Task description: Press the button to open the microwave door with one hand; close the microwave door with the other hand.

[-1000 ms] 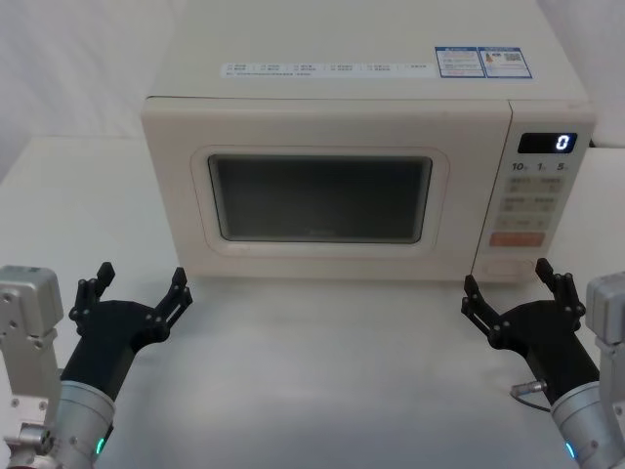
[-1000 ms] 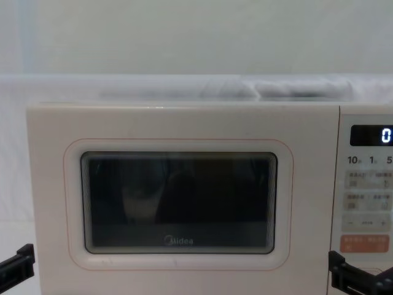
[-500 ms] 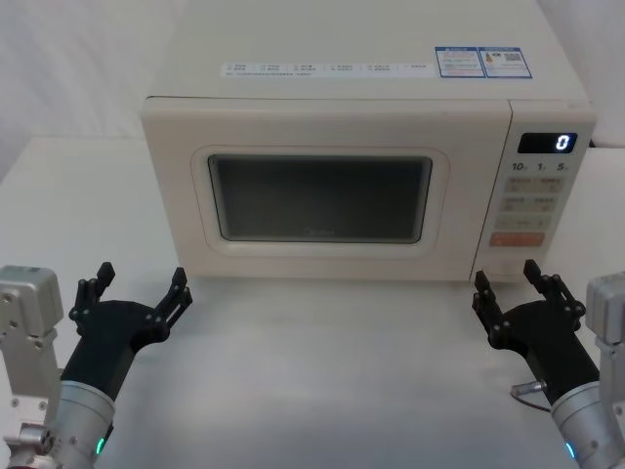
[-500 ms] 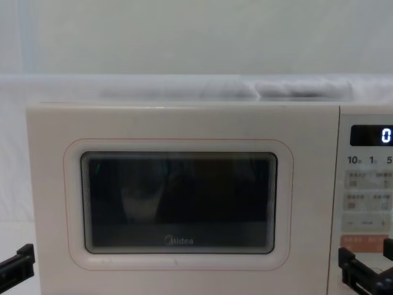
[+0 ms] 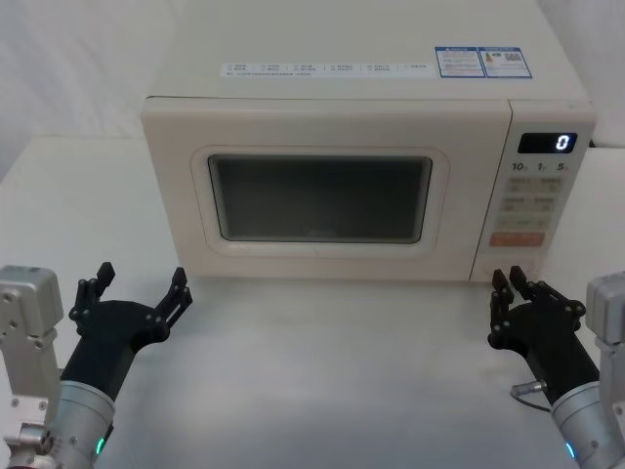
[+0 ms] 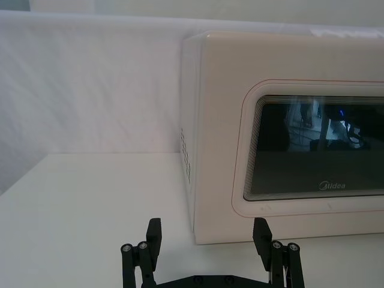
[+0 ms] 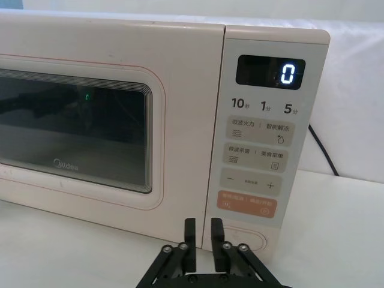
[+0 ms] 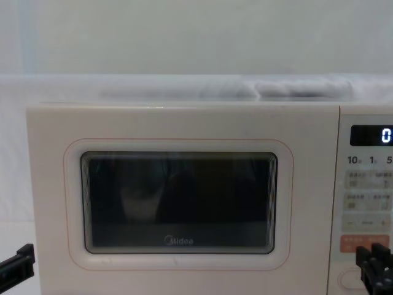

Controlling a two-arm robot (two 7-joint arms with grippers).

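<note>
White table (image 5: 322, 371) bears microwave door (image 5: 322, 191), right tool (image 5: 512, 293) near.

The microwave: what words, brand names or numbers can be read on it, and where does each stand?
"Midea": grey logo on the microwave door, low on the window.
"0": lit digit on the display of the control panel.
"10", "1", "5": row under the display, each with a small mark too small to read.
Chinese key labels: "微波火力", "智能解冻", "微波杀菌", "美食菜单".
Orange key: text unreadable.
Top stickers: print too small.

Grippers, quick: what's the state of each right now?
Left gripper: open, holding nothing, left of the microwave door.
Right gripper: fingers nearly shut, empty, just before the button.
</note>
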